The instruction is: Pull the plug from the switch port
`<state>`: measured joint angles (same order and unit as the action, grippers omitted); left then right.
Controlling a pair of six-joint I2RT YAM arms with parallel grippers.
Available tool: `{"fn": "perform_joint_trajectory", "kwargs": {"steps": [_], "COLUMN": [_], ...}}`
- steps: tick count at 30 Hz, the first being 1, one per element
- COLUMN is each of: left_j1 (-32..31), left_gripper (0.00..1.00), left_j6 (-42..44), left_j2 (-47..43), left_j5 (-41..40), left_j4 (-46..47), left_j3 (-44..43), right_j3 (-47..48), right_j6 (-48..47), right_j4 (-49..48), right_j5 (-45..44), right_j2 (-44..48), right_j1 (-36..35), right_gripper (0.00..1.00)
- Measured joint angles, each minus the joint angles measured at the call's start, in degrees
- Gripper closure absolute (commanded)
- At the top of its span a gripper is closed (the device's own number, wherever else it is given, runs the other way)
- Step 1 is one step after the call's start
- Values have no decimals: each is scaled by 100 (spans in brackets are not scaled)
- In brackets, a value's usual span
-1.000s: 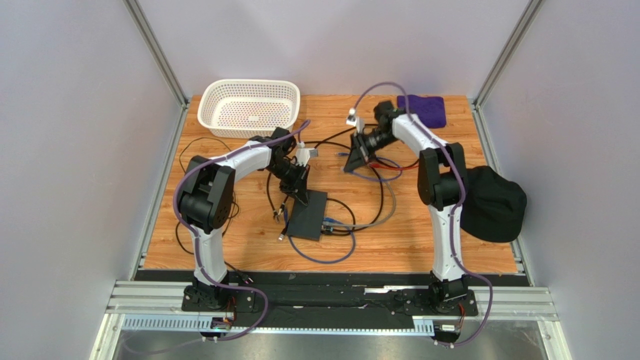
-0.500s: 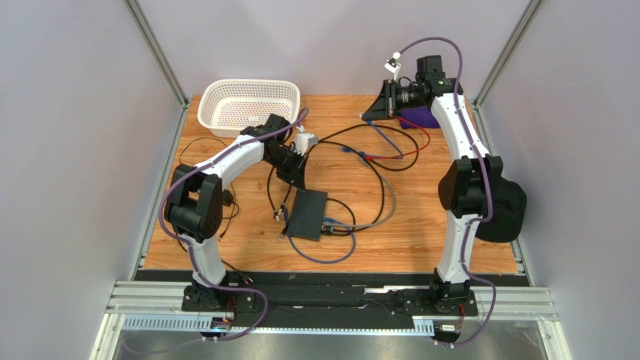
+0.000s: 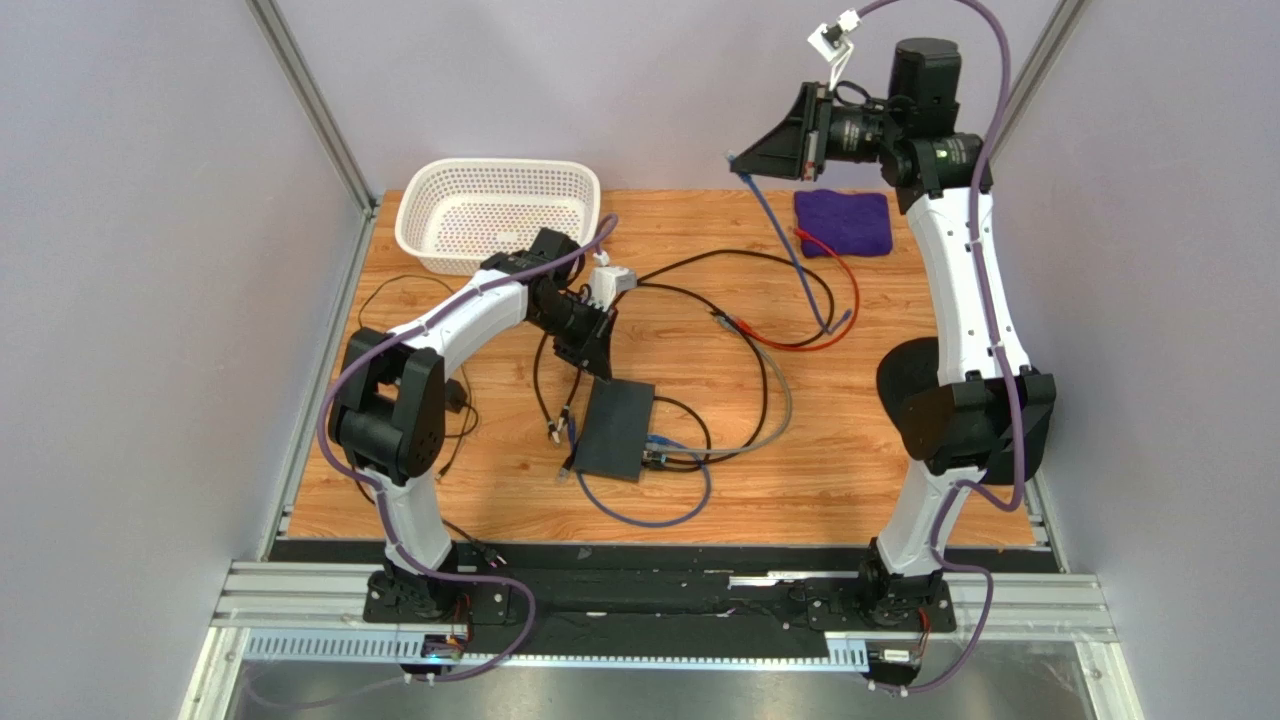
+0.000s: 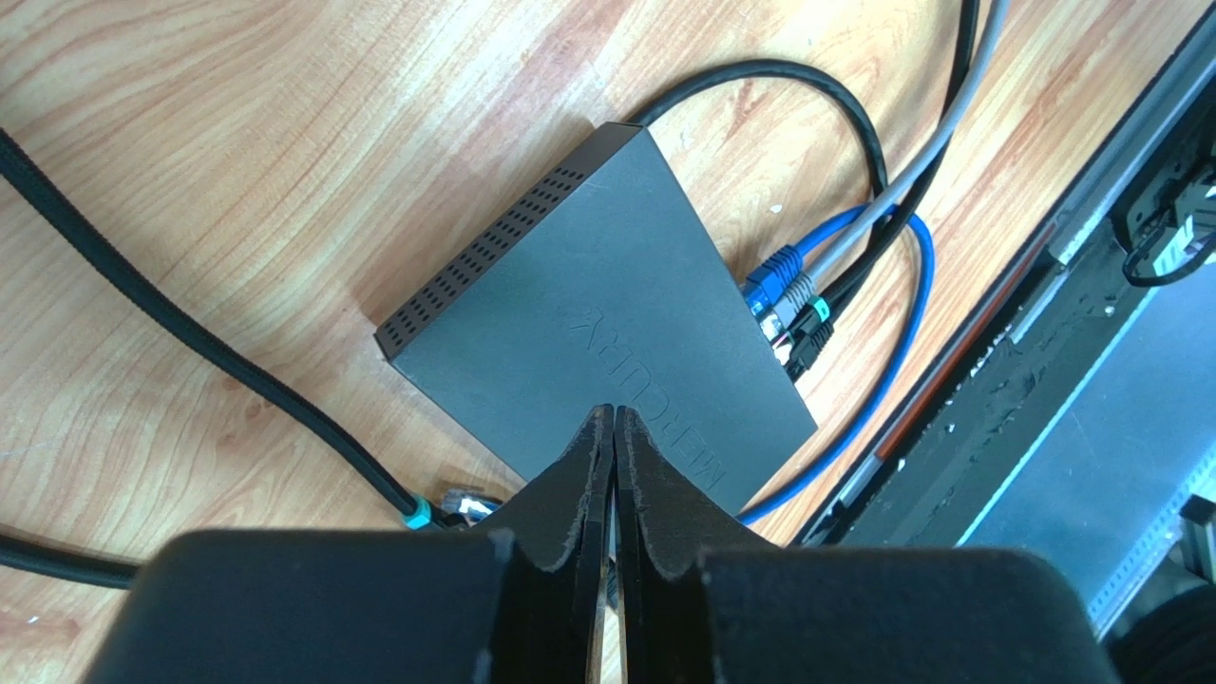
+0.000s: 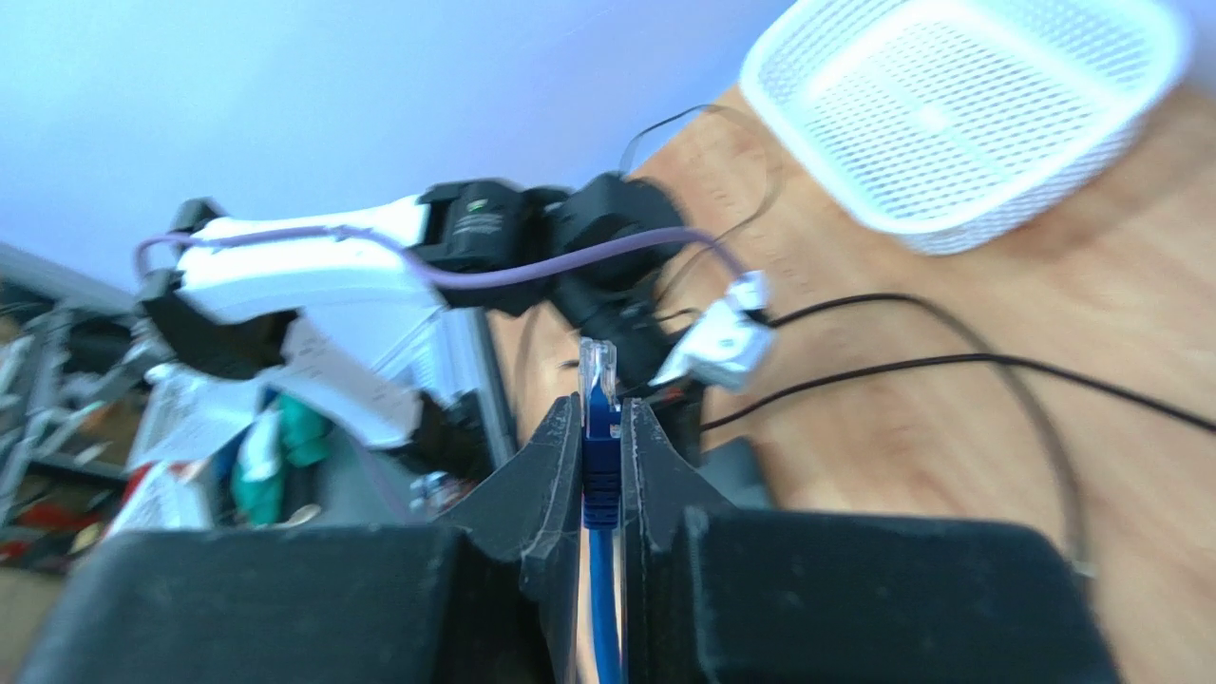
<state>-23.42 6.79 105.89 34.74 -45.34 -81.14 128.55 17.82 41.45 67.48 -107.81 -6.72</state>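
Observation:
The switch [image 3: 616,428] is a flat black box lying mid-table; in the left wrist view the switch [image 4: 600,314] fills the centre, with blue, grey and black plugs [image 4: 785,292] still seated along its right edge. My left gripper [image 3: 586,353] hovers at the switch's far edge; the left gripper [image 4: 614,423] is shut with nothing in it. My right gripper [image 3: 739,158] is raised high at the back, shut on a blue plug [image 5: 597,385] whose clear tip sticks out past the fingers. Its blue cable [image 3: 796,255] hangs down to the table.
A white basket [image 3: 496,210] stands at the back left and a purple cloth [image 3: 842,221] at the back right. Black cables [image 3: 706,323] and a red one [image 3: 849,293] loop over the wood. A loose teal-collared connector [image 4: 428,509] lies beside the switch.
My right arm has swung up and back from mid-table, carrying the blue plug and trailing its cable. My left gripper has drawn slightly away from the switch toward the back.

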Motion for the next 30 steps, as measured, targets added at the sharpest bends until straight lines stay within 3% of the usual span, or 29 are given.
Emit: {"fn": "perform_joint_trajectory", "kwargs": {"steps": [7,15,16,19,20,21,24,30], "left_j1": [-2,-24,-24,-24,-24,-24,-24,-24], "left_gripper": [88,84,83,80,80,79,71,55], "left_j6": [0,7,9,22,22,24,44,111], "left_j2": [0,0,0,-2,-2,-2,-4,-101], "left_j5": [20,9,4,-28,-39,-55,-96,-278], "left_j4": [-4,0,0,28,44,48,46,63], "left_j3": [0,0,0,35,66,101,162,291], "right_j3": [765,815,702,337,232,173,136,-2], "right_j6": [-1296,-2288,-2332,-2400,-2420,-2420,-2417,-2245], "right_j4": [420,1051,1099,1237,1281,1316,1394,1298], "right_j5": [-1364,-2876,-2973,-3058,-3080,-3106,-3139,-3025], "right_j2": [-815,-2155,-2229,-2308,-2321,-2341,-2437,-2330], "right_j1": [518,560,535,437,380,332,170,-24], "right_gripper": [100,97,94,67,62,47,29,20]}}
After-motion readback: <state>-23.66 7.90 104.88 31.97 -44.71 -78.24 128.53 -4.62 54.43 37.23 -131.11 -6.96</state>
